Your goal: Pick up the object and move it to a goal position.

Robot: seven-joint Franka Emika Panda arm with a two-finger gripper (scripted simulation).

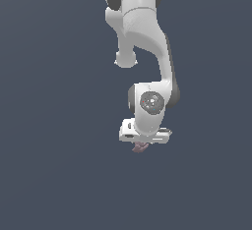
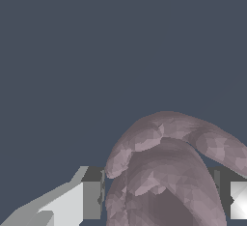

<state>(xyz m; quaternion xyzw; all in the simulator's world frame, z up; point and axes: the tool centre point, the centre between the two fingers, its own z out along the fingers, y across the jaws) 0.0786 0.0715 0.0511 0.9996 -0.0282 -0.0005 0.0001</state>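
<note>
1. Gripper (image 1: 141, 144) jaws closed part-way onto the pink clump (image 1: 140, 147), which sits between them, lobes bulging past the fingers (image 2: 91, 200).
2. Step judged: carrying phase.
3. Next: steady transfer to goal, which is unseen; keep grip firm.

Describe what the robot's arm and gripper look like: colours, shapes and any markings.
The arm is glossy white, built of rounded, bulging segments with dark grey bands at the joints. A round grey disc marks the wrist. The gripper has a flat white block body; in the wrist view its fingers look grey and boxy. No cables show.
</note>
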